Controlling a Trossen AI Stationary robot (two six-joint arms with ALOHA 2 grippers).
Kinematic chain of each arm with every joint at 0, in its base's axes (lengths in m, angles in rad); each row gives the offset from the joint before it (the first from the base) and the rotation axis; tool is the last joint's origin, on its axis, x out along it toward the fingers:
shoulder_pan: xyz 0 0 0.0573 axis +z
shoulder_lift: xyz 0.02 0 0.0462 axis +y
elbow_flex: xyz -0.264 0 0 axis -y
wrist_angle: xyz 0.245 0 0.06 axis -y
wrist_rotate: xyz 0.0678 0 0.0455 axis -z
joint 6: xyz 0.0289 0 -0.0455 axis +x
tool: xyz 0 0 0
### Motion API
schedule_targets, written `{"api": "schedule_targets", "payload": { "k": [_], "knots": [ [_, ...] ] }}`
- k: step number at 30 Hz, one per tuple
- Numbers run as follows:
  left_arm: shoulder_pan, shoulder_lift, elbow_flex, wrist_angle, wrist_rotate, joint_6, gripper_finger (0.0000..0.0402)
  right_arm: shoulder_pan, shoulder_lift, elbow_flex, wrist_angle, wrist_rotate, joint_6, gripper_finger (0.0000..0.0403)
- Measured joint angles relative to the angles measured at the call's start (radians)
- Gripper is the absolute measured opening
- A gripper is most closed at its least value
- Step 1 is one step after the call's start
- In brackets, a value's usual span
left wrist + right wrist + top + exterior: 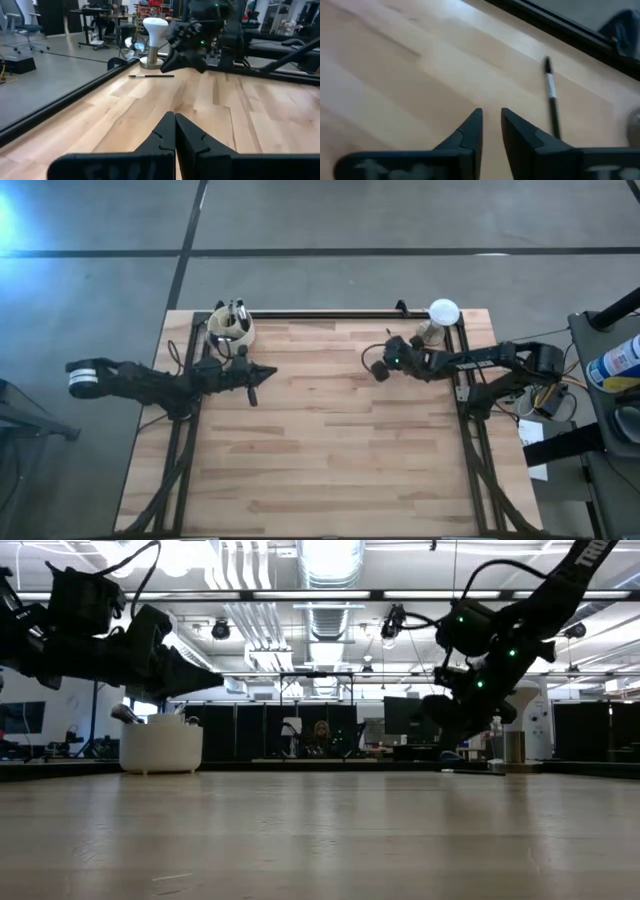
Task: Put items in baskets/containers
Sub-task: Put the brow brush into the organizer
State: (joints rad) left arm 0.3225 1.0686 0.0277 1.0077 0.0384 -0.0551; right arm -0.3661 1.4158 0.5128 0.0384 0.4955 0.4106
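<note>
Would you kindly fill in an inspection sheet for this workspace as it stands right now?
Surface: pale wooden table with a dark frame, mostly bare.
Job's things: cream cup at the far left corner, brushes standing in it; one thin brush lies loose on the wood near the far right corner.
Clutter: white dome on a metal stand at the far right corner.
Grippers: left claw shut and empty, raised near the cup; right claw slightly parted, empty, above the wood beside the loose brush.
Cables: wires bundled beside the right arm's base, off the table.
Surroundings: grey floor; a person seated far behind in the low view.
</note>
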Motion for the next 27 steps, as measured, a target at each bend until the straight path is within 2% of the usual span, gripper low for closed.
{"api": "schedule_targets", "payload": {
  "k": [7,13,21,27],
  "knots": [
    [0.0,0.11,0.021,0.059,-0.001,0.0,0.0,-0.105,0.0,-0.03,-0.006,-0.003,0.034,0.0115],
    [0.0,0.195,0.061,0.064,-0.001,-0.004,0.0,-0.176,0.012,-0.042,-0.006,-0.004,0.035,0.0134],
    [0.0,0.291,0.097,0.066,-0.002,-0.005,0.0,-0.211,0.074,-0.062,0.0,-0.051,0.055,0.0119],
    [0.0,0.322,0.115,0.078,-0.001,-0.012,0.0,-0.205,0.094,-0.063,0.01,-0.097,0.054,0.0082]
  ]
}}
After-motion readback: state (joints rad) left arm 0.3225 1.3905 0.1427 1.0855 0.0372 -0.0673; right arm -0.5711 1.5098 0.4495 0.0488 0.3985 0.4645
